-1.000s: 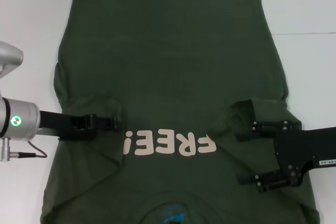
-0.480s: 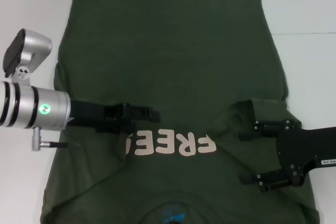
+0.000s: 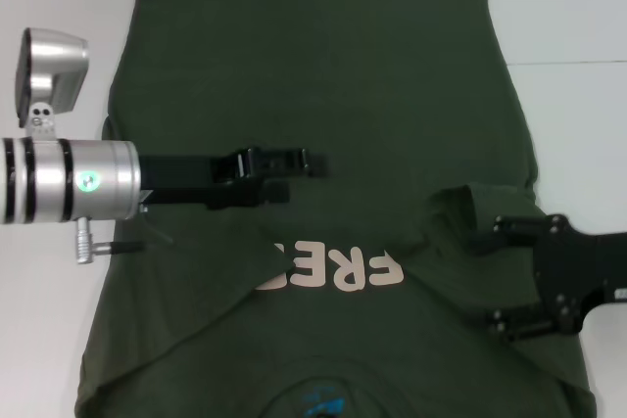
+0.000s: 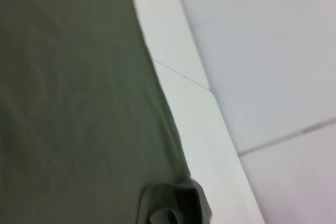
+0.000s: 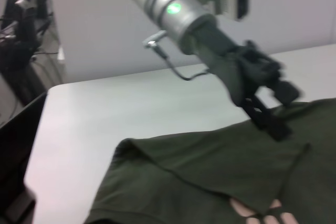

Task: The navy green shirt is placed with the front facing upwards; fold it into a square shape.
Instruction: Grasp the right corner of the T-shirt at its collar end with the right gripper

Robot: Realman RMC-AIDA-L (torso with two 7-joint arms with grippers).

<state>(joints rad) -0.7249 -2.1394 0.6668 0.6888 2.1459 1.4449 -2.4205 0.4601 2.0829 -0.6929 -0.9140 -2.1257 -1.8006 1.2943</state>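
The navy green shirt (image 3: pixel 323 66) lies spread on the white table, hem far, collar near. My left gripper (image 3: pixel 309 163) is open and raised over the chest, holding nothing, and the fold of the shirt's left side hides the end of the pale lettering (image 3: pixel 343 269). The right wrist view shows that left gripper (image 5: pixel 270 116) open above the shirt (image 5: pixel 199 182). My right gripper (image 3: pixel 495 279) stands open at the shirt's right side, just off the folded-in right sleeve (image 3: pixel 470 208), holding nothing. A blue mark (image 3: pixel 321 400) shows inside the collar.
Bare white table (image 3: pixel 59 7) runs along both sides of the shirt and beyond the hem. The left wrist view shows the table's edge (image 4: pixel 220 129) with floor beyond. Dark equipment (image 5: pixel 21 19) stands off the table's left side in the right wrist view.
My left gripper has moved right and away from me, dragging the shirt's left side over the lettering. The right gripper has drawn back to the right, away from the folded sleeve.
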